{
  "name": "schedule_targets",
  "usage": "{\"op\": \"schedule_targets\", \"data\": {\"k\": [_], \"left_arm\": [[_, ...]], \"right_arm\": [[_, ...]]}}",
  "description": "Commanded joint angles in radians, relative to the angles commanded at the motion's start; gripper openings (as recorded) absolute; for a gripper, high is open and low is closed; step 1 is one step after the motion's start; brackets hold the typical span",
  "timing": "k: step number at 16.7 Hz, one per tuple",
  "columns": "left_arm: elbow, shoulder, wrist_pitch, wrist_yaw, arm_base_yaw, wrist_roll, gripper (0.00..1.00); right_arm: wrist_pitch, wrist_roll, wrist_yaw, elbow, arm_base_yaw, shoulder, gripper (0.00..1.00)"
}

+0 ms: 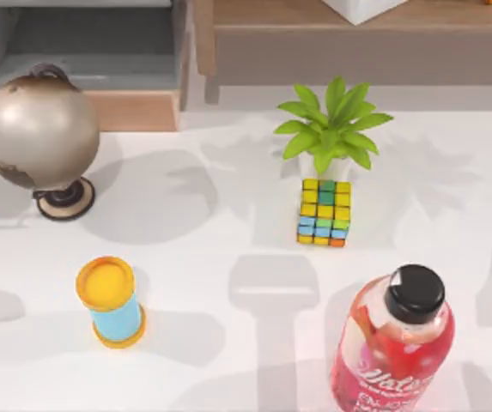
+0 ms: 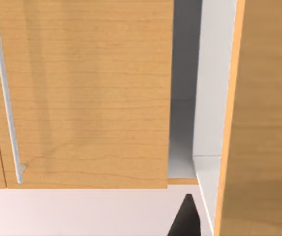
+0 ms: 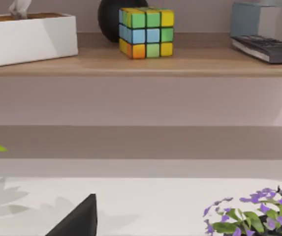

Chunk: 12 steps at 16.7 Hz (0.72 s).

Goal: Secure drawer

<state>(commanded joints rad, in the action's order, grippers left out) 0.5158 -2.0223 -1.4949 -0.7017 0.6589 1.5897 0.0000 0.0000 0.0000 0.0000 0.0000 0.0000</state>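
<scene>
The drawer (image 1: 82, 51) stands pulled out at the table's far left, its grey inner floor and walls showing behind the light tan front panel (image 1: 134, 110). Close in the left wrist view is a tan wooden panel (image 2: 86, 93) with a slim silver bar handle (image 2: 5, 98); beside it a gap (image 2: 182, 123) shows pale grey inner walls. I cannot tell whether that panel is the drawer's front. A dark part of my left gripper (image 2: 185, 220) pokes in low in that view. A dark part of my right gripper (image 3: 78, 221) shows above the white table.
A globe (image 1: 39, 129) on a dark stand sits just in front of the drawer's left half. A potted plant (image 1: 331, 129), a colour cube (image 1: 324, 212), a yellow-lidded blue can (image 1: 110, 300) and a red bottle (image 1: 396, 343) stand on the table. The long shelf unit (image 1: 357, 47) runs along the back right.
</scene>
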Motion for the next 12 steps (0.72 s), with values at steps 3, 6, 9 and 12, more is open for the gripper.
{"op": "schedule_targets", "data": {"k": [3, 6, 9, 12], "left_arm": [[0.000, 0.000, 0.000, 0.000, 0.000, 0.000, 0.02], [0.000, 0.000, 0.000, 0.000, 0.000, 0.000, 0.00], [0.000, 0.000, 0.000, 0.000, 0.000, 0.000, 0.00], [-0.001, -0.010, 0.009, 0.000, 0.002, -0.003, 0.00]], "right_arm": [[0.000, 0.000, 0.000, 0.000, 0.000, 0.000, 1.00], [0.000, 0.000, 0.000, 0.000, 0.000, 0.000, 1.00], [0.000, 0.000, 0.000, 0.000, 0.000, 0.000, 1.00], [0.000, 0.000, 0.000, 0.000, 0.000, 0.000, 1.00]]}}
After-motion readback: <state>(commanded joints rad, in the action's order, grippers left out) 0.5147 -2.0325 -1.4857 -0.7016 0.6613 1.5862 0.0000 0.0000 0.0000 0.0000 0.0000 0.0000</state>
